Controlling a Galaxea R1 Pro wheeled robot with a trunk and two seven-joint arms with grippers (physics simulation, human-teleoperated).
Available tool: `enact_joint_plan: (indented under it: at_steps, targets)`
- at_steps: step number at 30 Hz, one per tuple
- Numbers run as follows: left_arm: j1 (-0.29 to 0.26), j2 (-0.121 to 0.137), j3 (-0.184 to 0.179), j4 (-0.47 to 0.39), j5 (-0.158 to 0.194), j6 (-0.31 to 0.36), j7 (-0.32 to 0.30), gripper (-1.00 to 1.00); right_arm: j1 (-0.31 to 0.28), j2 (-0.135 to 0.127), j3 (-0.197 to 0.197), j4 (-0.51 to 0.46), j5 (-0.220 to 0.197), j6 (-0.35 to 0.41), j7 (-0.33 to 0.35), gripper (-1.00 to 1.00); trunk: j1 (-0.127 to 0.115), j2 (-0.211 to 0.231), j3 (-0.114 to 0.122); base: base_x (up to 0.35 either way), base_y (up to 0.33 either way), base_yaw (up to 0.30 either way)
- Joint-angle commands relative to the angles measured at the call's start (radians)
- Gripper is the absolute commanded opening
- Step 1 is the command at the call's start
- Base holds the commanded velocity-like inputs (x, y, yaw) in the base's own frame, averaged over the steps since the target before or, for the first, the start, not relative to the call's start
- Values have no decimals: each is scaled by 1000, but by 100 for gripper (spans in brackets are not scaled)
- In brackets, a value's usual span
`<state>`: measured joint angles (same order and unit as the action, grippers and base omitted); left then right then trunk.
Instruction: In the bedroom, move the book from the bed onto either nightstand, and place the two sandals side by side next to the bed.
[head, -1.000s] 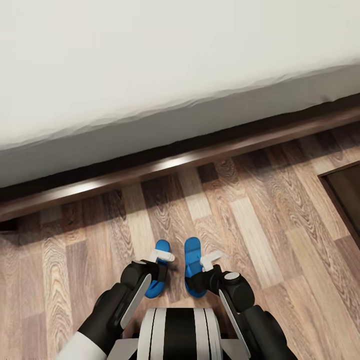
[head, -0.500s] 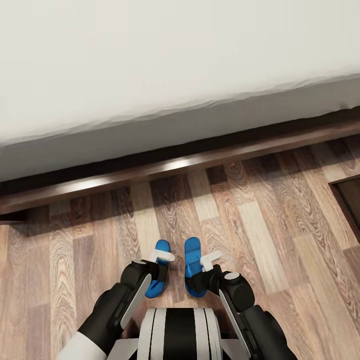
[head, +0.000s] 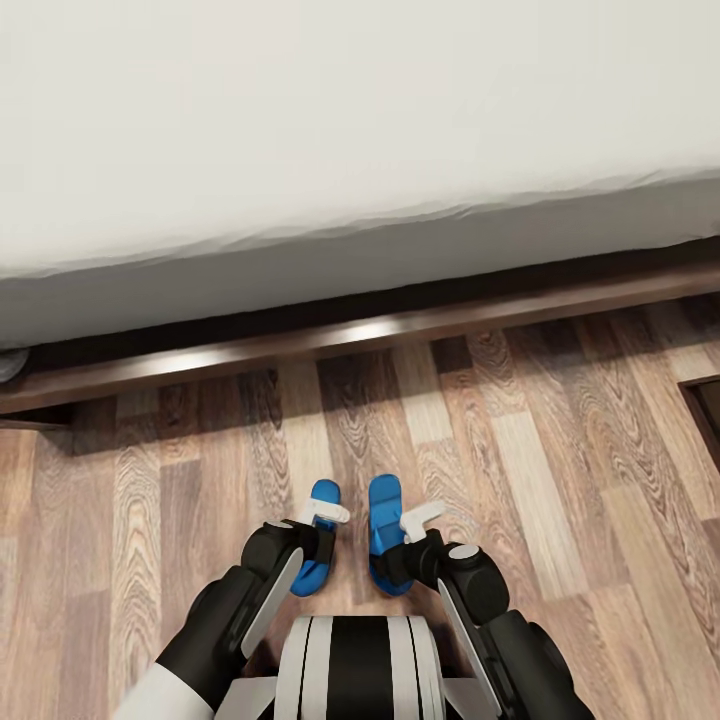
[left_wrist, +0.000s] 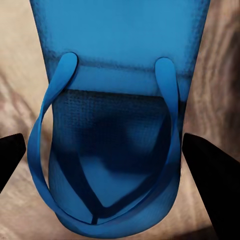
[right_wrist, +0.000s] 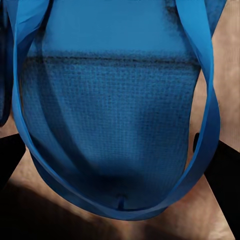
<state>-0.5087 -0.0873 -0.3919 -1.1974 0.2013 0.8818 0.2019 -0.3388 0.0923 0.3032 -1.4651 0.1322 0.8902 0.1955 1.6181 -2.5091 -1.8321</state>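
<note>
Two bright blue sandals hang just above the wood floor in front of my trunk, side by side. My left gripper is shut on the left sandal. My right gripper is shut on the right sandal. In the left wrist view the sandal lies strap-up between my dark fingers. The right wrist view has the other sandal between the fingers. The bed's off-white mattress and dark frame stretch across ahead. The book is out of view.
Brown plank floor runs between me and the bed frame. A dark wooden furniture corner pokes in at the right edge; I cannot tell whether it is a nightstand. A small grey round thing sits on the bed frame at far left.
The whole view has swung: the bed edge now lies more level and the dark furniture has slid toward the right edge. Both grippers and sandals keep their places in the view.
</note>
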Motion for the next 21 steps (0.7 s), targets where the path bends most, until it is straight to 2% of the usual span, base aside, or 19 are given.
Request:
enact_joint_plan:
  at_steps: [1, 21]
  targets:
    - [-1, 0, -1, -1, 10, 3, 10, -100, 0, 1, 0, -1, 11, 4, 8, -100, 0, 0, 0, 0, 0, 134]
    - [-1, 1, -2, -1, 10, 5, 10, -100, 3, 1, 1, -1, 11, 4, 8, -100, 0, 0, 0, 0, 0, 136]
